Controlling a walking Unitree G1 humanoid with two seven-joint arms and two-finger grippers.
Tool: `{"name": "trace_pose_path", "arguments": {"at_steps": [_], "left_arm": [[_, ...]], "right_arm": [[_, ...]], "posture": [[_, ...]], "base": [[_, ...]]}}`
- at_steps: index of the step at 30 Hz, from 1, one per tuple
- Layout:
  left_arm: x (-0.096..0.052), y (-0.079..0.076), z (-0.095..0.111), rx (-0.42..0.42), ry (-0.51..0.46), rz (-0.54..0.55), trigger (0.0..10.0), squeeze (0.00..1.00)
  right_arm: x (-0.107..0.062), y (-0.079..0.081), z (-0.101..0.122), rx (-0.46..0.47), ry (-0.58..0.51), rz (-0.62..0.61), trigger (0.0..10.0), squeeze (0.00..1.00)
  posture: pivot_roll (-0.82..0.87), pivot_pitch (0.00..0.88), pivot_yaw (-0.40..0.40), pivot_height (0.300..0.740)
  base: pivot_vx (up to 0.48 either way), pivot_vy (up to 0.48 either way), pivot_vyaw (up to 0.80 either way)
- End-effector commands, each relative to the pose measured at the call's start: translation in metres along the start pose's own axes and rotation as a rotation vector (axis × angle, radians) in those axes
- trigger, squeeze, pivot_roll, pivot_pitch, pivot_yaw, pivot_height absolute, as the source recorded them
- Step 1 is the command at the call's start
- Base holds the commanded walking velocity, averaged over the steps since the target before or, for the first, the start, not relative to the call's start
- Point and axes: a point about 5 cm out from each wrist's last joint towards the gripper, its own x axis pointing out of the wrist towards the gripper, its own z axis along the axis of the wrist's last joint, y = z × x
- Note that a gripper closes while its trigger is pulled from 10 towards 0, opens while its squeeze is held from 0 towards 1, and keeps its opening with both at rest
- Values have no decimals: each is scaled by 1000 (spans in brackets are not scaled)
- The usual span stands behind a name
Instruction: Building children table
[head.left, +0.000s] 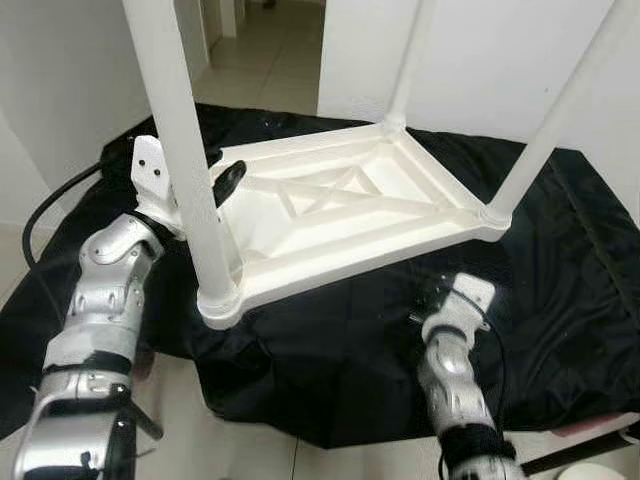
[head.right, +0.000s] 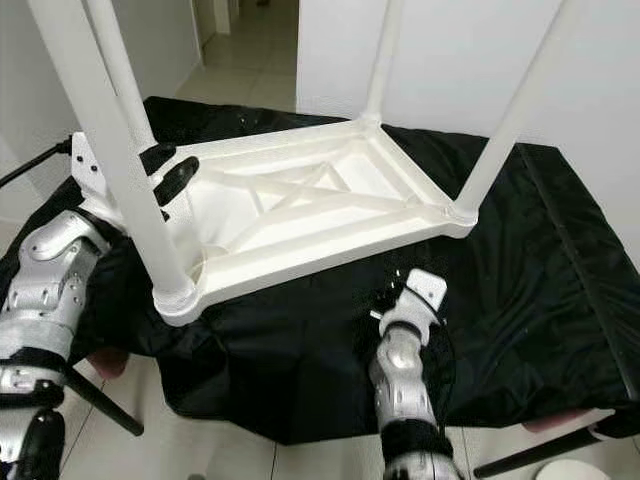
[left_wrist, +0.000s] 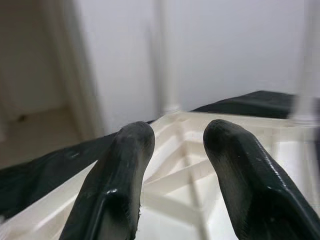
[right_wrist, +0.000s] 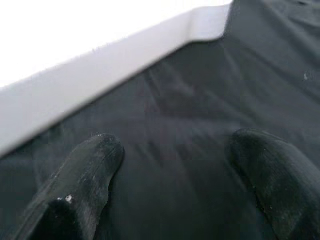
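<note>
A white children's table lies upside down on a black cloth, with its legs standing up. The near-left leg rises from the front-left corner. My left gripper hovers open at the table's left rim, just behind that leg, and holds nothing. In the left wrist view its fingers point across the ribbed underside. My right gripper is open and points forward, nearly level, over the cloth just in front of the table's front rim, with nothing between its fingers.
The cloth covers a low platform whose front edge drops to a tiled floor. A black cable loops at the left. A white wall stands behind, with a doorway at the back left.
</note>
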Motion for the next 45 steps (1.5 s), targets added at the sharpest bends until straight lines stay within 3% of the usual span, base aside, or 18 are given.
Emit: {"name": "trace_pose_path", "arguments": {"at_steps": [1,3,5,6,7,9,16,17,20,22,25,27,29,32,39,41,45], "left_arm": [[3,-12,2,-26,-15,-79,10000,0],[4,-31,5,-76,-42,-159,10000,0],[4,-31,5,-76,-42,-159,10000,0],[3,-42,7,-95,-57,-204,10000,0],[3,-42,7,-95,-57,-204,10000,0],[1,-63,9,-134,-75,-286,10000,0],[-1,-75,12,-152,-83,-327,10000,0],[-3,-85,13,-177,-79,-366,10000,0],[-3,-85,13,-177,-79,-366,10000,0],[-7,-109,14,-223,-68,-441,10000,0],[-7,-109,14,-223,-68,-441,10000,0],[-7,-133,20,-293,-78,-503,10000,0],[-7,-133,20,-293,-78,-503,10000,0],[-7,-145,25,-327,-89,-538,10000,0],[-3,-156,29,-347,-95,-571,10000,0],[0,-157,29,-335,-94,-559,10000,0],[1,-153,26,-311,-79,-534,10000,0]], "right_arm": [[4,-11,-13,-28,61,-70,10000,0],[15,-11,-9,-38,70,-97,10000,0],[15,-11,-9,-38,70,-97,10000,0],[20,-10,-7,-42,71,-108,10000,0],[20,-10,-7,-42,71,-108,10000,0],[27,-6,-1,-50,63,-107,10000,0],[31,-2,3,-50,62,-93,10000,0],[34,2,6,-43,60,-68,10000,0],[34,2,6,-43,60,-68,10000,0],[39,14,12,-5,68,33,10000,0],[39,14,12,-5,68,33,10000,0],[46,27,27,28,33,168,10000,0],[46,27,27,28,33,168,10000,0],[49,37,39,45,5,264,10000,0],[54,43,52,34,-22,305,10000,0],[57,34,57,9,-76,221,10000,0],[56,24,59,19,-140,170,10000,0]], "posture": [[107,35,-13,740],[111,36,-21,740],[111,36,-21,740],[114,37,-25,740],[114,37,-25,740],[118,39,-31,740],[119,40,-34,740],[120,40,-31,740],[120,40,-31,740],[114,38,-20,740],[114,38,-20,740],[106,41,-12,740],[106,41,-12,740],[104,43,-11,740],[92,47,0,740],[89,50,-1,740],[90,50,-4,740]], "base": [[0,0,0],[0,0,0],[0,0,0],[0,0,0],[0,0,0],[0,0,0],[0,0,0],[0,0,0],[0,0,0],[0,0,0],[0,0,0],[0,0,0],[0,0,0],[0,0,0],[0,0,0],[0,0,0],[0,0,0]]}}
